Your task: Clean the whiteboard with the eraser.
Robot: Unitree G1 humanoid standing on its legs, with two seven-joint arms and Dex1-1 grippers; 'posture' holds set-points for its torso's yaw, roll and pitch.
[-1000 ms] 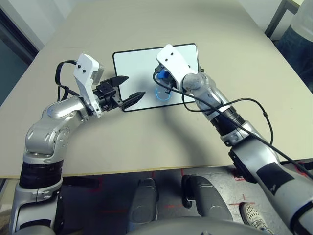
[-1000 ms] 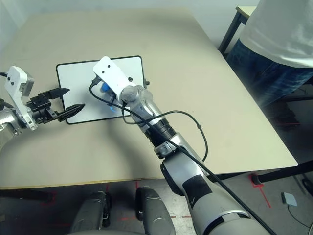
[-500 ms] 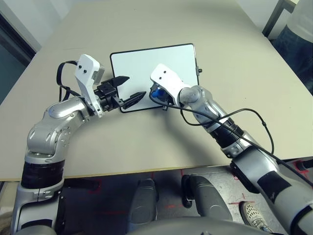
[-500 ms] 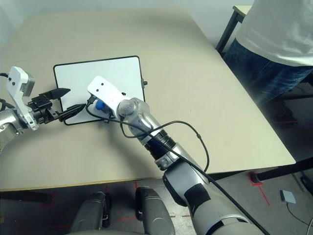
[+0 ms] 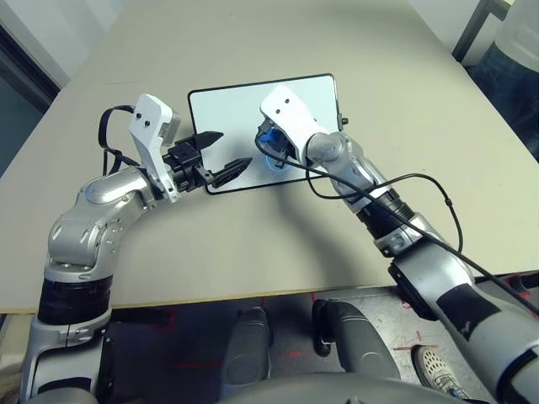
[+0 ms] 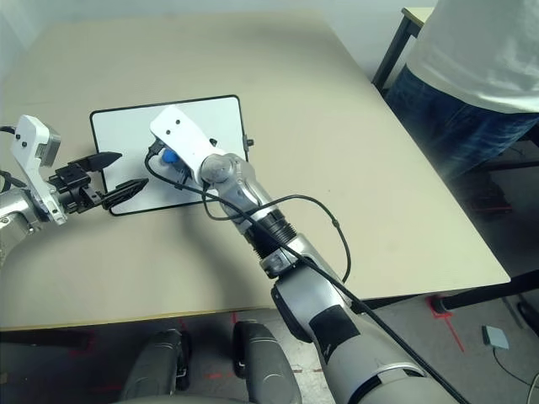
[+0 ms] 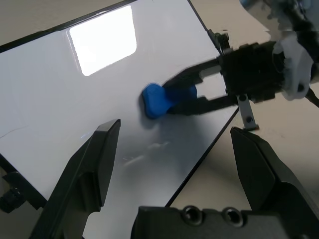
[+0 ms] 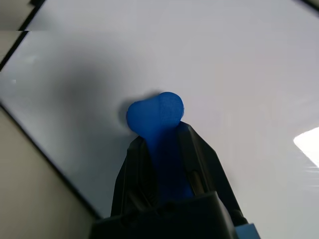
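Two claws reach in over the table [image 5: 370, 135], and the right one [image 8: 163, 144] has its black fingers closed on the eraser [image 8: 155, 117], gripping the blue block by its narrower middle while a rounded end sticks out past the fingertips. The left gripper [image 7: 174, 134] has its fingers spread wide apart with nothing between them; in the head views they hang over the left side of the whiteboard [image 5: 236, 126].

The eraser is at the near part of the whiteboard, around the middle between its left and right edges. Its long axis runs along the right gripper's fingers, and its free end points to the far left, away from the right forearm [image 5: 387, 215]. I can't tell whether its underside is touching the white surface.

The whiteboard lies flat on the table, its long axis running left to right, with the right end tilted slightly toward the far side. A black knob [image 5: 343, 121] sits at its right edge. A black cable [image 6: 295, 251] runs along the right arm. A person in a white shirt [image 6: 480, 55] and jeans [image 6: 450, 122] is beyond the table's right edge.
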